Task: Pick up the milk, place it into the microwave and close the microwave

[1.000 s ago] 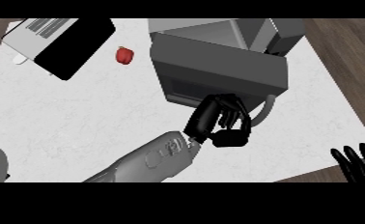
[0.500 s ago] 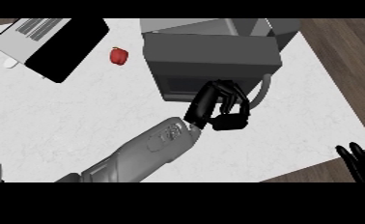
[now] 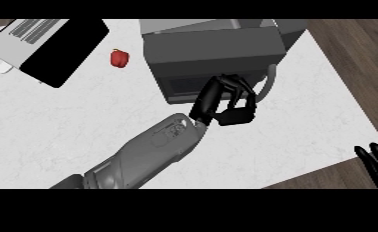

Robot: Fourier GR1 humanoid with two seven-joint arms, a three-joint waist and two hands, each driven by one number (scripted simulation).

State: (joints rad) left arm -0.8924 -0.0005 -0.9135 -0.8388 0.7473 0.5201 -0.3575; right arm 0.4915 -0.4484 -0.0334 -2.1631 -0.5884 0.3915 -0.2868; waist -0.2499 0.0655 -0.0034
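The grey microwave [image 3: 210, 46] stands at the back middle of the white counter. Its dark door [image 3: 184, 73] lies almost flush with its front, with a pale curved handle [image 3: 270, 81] at the right. My left hand [image 3: 235, 110] rests against the lower right of that door, fingers relaxed and holding nothing. The milk shows nowhere in the head view. Only the fingertips of my right hand [image 3: 366, 157] show at the lower right edge, open.
A small red pepper [image 3: 119, 58] lies left of the microwave. A black and white appliance [image 3: 59, 46] fills the back left corner. The counter's edge runs diagonally along the right, with dark wood floor [image 3: 347, 51] beyond.
My left hand has moved up and back with the microwave door, which has swung from an angled, part-open position to almost flush with the body. The right hand shifted right, further out of view.
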